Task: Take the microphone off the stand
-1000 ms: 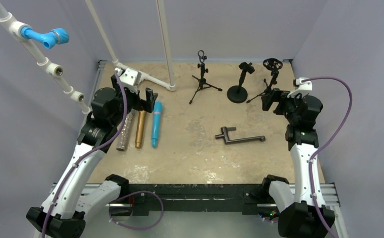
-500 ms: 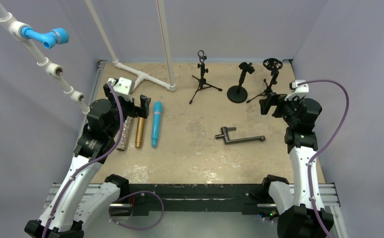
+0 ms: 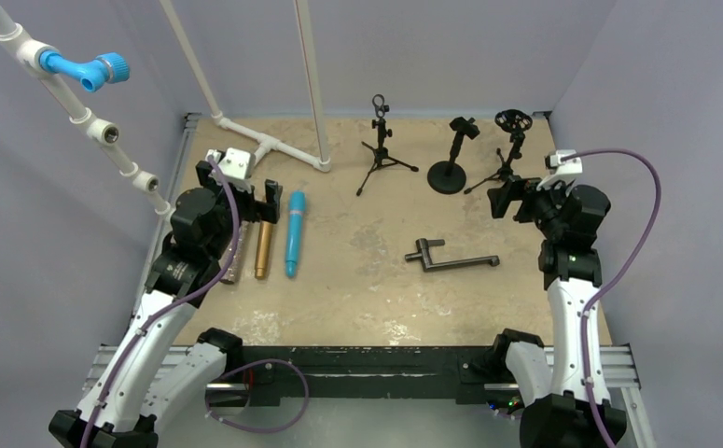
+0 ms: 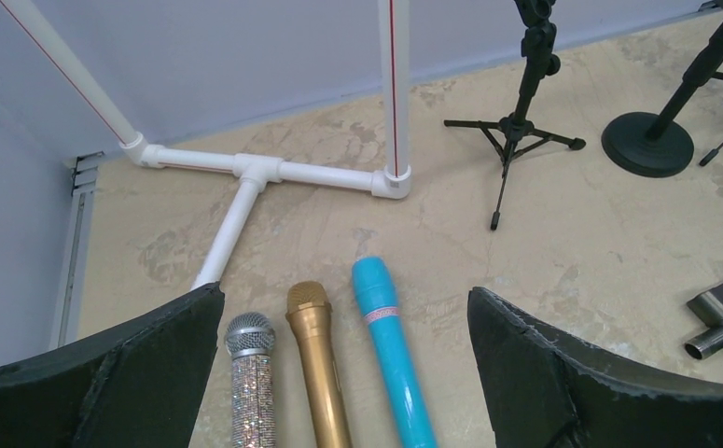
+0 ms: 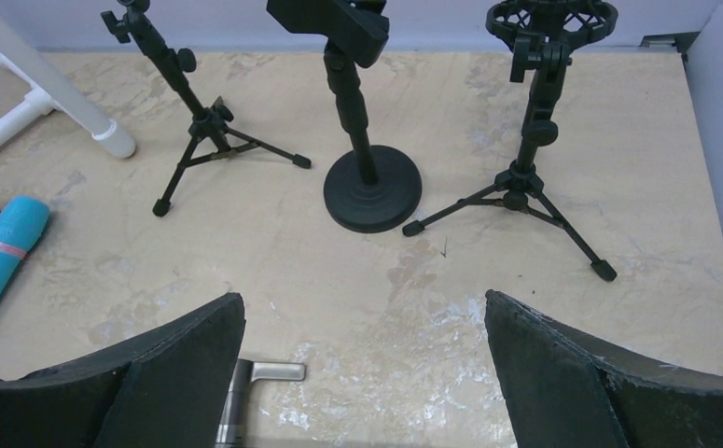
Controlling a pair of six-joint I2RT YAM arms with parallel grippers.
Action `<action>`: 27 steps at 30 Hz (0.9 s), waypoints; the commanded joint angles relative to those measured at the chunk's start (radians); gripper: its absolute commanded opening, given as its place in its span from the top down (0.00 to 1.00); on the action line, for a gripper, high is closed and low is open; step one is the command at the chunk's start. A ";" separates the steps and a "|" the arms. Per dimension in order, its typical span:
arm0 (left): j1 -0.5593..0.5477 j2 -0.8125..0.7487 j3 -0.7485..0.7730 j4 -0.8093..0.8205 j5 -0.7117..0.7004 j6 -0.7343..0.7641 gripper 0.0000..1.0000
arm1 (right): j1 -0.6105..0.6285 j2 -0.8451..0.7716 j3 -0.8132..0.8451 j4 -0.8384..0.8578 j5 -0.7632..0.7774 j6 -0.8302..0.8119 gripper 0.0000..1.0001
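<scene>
Three microphones lie side by side at the left of the table: a silver glitter one (image 4: 250,373), a gold one (image 4: 318,373) and a blue one (image 4: 390,355). My left gripper (image 4: 345,294) hovers open above their heads, touching none. At the back stand a ring-clip tripod stand (image 5: 206,121), a round-base stand (image 5: 373,191) and a shock-mount tripod stand (image 5: 535,131). None of them holds a microphone. My right gripper (image 5: 363,299) is open and empty, in front of the stands and clear of them.
A dark metal L-shaped bar (image 3: 451,259) lies mid-table right. A white PVC pipe frame (image 3: 273,145) rises at the back left, close behind the microphones. A pipe with a blue fitting (image 3: 87,70) slants along the left wall. Walls enclose the table.
My left gripper has drawn back a little toward the near left, away from the pipe frame. The right gripper shifted slightly. Both stayed open.
</scene>
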 commanded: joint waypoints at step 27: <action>0.005 0.109 0.038 0.148 0.031 0.026 0.00 | -0.019 -0.019 0.037 -0.059 -0.091 -0.117 0.02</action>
